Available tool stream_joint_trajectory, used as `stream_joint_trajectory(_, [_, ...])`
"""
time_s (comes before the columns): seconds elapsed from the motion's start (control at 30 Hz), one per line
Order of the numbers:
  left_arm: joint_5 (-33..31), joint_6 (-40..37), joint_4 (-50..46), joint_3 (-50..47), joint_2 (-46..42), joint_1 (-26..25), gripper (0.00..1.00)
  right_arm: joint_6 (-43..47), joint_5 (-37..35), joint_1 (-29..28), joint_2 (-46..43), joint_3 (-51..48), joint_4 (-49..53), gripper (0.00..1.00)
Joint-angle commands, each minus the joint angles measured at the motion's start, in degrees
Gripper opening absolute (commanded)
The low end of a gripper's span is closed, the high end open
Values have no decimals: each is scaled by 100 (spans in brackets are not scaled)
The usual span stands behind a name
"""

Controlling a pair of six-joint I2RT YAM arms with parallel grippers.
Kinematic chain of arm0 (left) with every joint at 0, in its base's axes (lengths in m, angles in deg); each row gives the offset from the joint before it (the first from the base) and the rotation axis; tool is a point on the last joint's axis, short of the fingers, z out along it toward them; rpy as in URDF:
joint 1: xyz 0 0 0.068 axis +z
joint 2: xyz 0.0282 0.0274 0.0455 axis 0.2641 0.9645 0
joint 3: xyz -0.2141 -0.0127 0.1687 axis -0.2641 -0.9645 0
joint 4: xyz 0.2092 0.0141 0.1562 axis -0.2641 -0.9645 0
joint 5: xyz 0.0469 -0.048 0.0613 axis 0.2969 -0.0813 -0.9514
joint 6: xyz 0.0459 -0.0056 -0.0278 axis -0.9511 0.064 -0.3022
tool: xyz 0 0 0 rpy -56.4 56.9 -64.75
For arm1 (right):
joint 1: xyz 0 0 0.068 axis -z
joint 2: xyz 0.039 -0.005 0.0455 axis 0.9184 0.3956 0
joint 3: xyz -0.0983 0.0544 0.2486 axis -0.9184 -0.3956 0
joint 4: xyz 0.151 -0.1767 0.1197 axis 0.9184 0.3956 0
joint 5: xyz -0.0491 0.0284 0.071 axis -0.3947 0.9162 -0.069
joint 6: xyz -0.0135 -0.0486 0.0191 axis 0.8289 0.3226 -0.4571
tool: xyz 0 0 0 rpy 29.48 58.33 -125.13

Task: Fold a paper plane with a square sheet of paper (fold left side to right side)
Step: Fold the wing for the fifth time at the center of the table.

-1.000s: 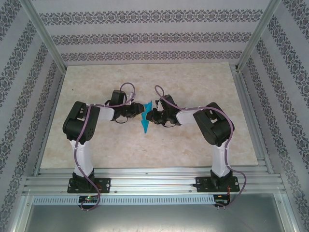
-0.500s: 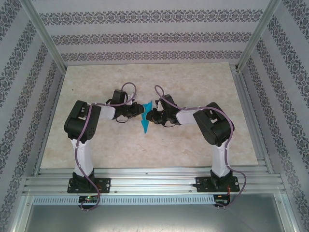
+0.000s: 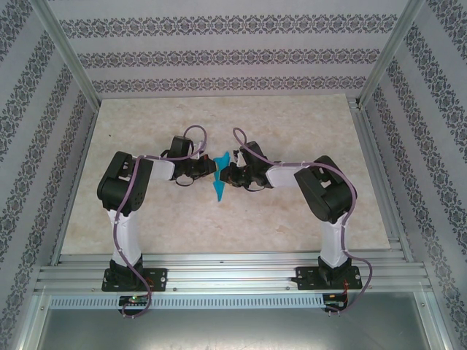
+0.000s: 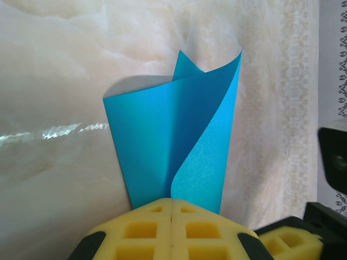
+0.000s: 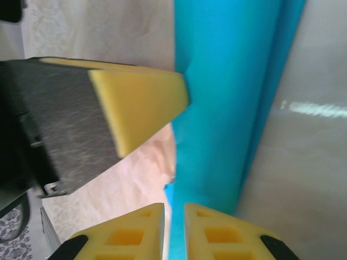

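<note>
- I see the sheet of paper (image 3: 220, 181) over the middle of the bench (image 3: 146, 117), well away from every edge, caught between the two arms that reach in from either side
- From above it reads as a narrow cyan sliver, pointed towards the near edge; whether that tip touches the bench I cannot tell
- Left gripper (image 4: 172, 210): jaws pressed together, pinching the paper's lower end; their yellow foam pads (image 4: 142, 230) have a waffle of square hollows
- On my left wrist view the paper rises from that pinch as a smooth matte curl, one flap rolling over the other, with two pointed corners at the top
- Right gripper (image 5: 174, 219): jaws slightly open, a thin blue edge showing in the slim gap between the same yellow foam
- The bench is pale cream, marbled and glossy, with a streak of glare
- The walls (image 3: 233, 55) carry striped, lacy grey wallpaper
</note>
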Motion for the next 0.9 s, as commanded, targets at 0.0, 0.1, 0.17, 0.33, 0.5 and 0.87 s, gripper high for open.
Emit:
stream_joint_trajectory(0.0, [-494, -114, -207, -160, 96, -10, 0, 148, -91, -88, -342, -57, -7, 18])
stream_joint_trajectory(0.1, [-489, -118, -171, -188, 109, -3, 0, 110, -78, -136, -414, -132, -26, 18])
stream_joint_trajectory(0.17, [-494, -107, -157, -193, 114, -4, 0, 69, -53, -185, -426, -170, -53, 18])
stream_joint_trajectory(0.33, [-532, -87, -154, -213, 105, 3, 0, -40, -77, -332, -424, -302, -152, 17])
stream_joint_trajectory(0.5, [-603, -52, -162, -220, 105, 3, 0, -170, -86, -386, -374, -486, -394, 17])
stream_joint_trajectory(0.87, [-749, -4, -172, -261, 123, 34, 0, -199, -43, -439, -221, -459, -470, 17])
